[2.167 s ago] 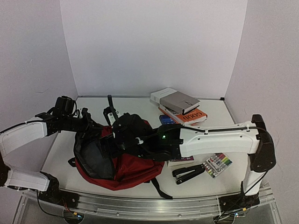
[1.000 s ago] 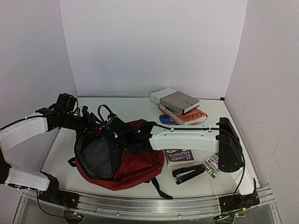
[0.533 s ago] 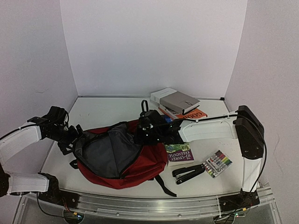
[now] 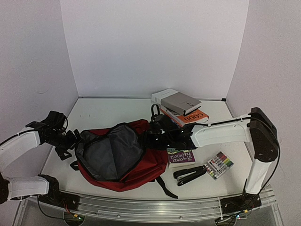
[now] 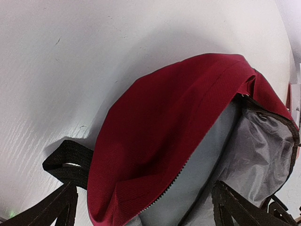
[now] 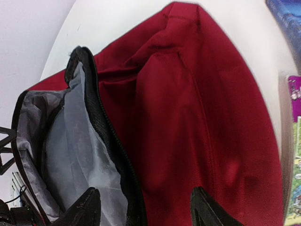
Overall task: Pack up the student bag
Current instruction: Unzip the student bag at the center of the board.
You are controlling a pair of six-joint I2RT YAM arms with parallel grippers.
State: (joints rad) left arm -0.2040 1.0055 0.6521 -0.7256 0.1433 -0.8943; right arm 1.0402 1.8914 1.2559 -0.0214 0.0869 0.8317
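None of the loose things appears to be sitting inside the student bag [image 4: 143, 165] yet. In the top view it is lying left of centre in the lower half of the frame on the surface [image 4: 117, 110], its main opening gaping upward and showing only bare grey lining [image 4: 110, 153]. Just right of the red fabric a purple-and-green book [image 4: 180, 156] is lying flat, a black stapler [image 4: 190, 174] and a pack of markers [image 4: 219, 165] are resting toward the lower right, and a stack of books [image 4: 181, 107] is waiting at the upper right. The left pincer [image 4: 67, 140] is hovering at the bag's left edge and the right pincer [image 4: 156, 127] at its upper right rim; whether either is touching the cloth I cannot tell from here. In the left wrist view the left pincer [image 5: 143, 197] is standing wide, its dark fingers [image 5: 60, 207] sitting in the bottom corners, with the red shell and zip edge lying beyond them and nothing pinched. In the right wrist view the right pincer [image 6: 145, 197] is likewise standing apart and gripping nothing, looking down on the red top of the bag in mid frame and the grey mouth at the left, while a strip of the book's cover is showing at the right edge. By my reckoning the bag is lying open and ready, and loading every item, then zipping, is remaining to do.
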